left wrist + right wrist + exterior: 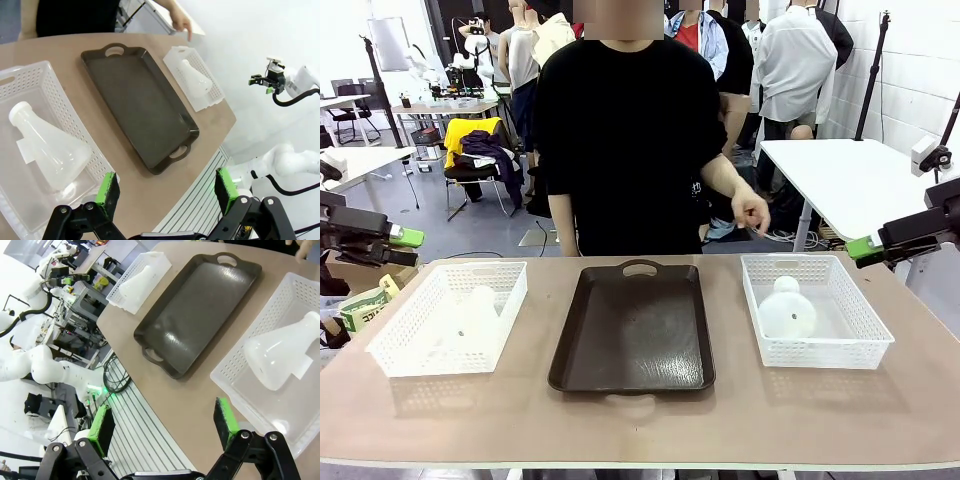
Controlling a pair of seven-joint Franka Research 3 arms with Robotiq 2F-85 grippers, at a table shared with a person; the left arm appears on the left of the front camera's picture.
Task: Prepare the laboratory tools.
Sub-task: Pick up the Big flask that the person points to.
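Front view's taken close in from the robot's edge of the tan tabletop (640, 430), a bit raised, faced straight across at the person in a black shirt (620, 130). Both wrist views are shot from high off opposite ends, tilted down. The dark brown handled tray (632, 330) is shared by all three, plus the left white mesh basket (430, 362) and the right white mesh basket (825, 355).

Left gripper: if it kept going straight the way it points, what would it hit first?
Most likely the dark brown handled tray. The left gripper has open jaws. Depth is unclear, so it might pass the table's edge.
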